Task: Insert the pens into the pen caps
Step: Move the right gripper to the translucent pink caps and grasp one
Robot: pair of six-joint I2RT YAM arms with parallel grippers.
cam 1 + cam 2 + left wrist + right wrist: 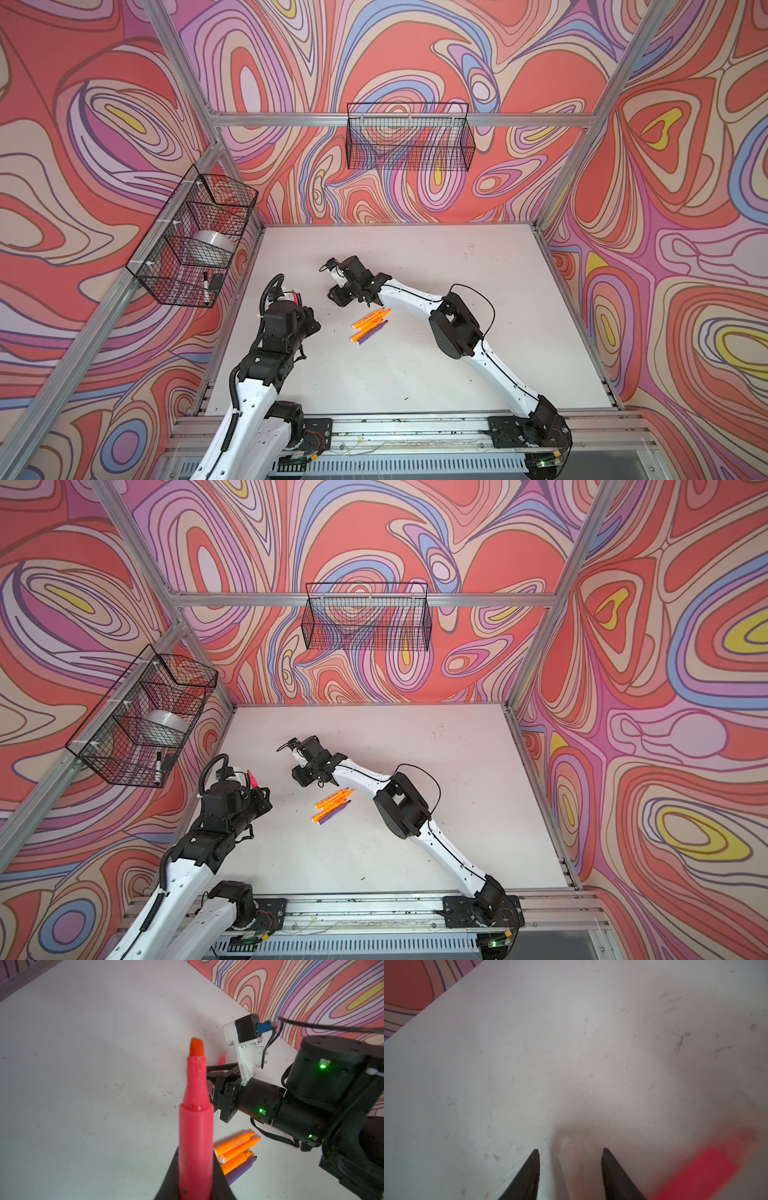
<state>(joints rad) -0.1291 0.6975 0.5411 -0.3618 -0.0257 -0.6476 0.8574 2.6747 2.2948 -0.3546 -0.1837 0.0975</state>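
Where the left gripper (195, 1176) pinches a pink-red pen (196, 1126), its jaws are pressed onto the barrel and the tip points out past them. Off to one side of those jaws, three orange pens (234, 1148) and a purple pen (242, 1168) lie bunched on the table (83, 1084). Farther out, the right gripper (571, 1150) has its jaws spread, a blurred clear cap (577, 1163) between them. The held pink-red pen (695, 1172) shows blurred just outside one finger.
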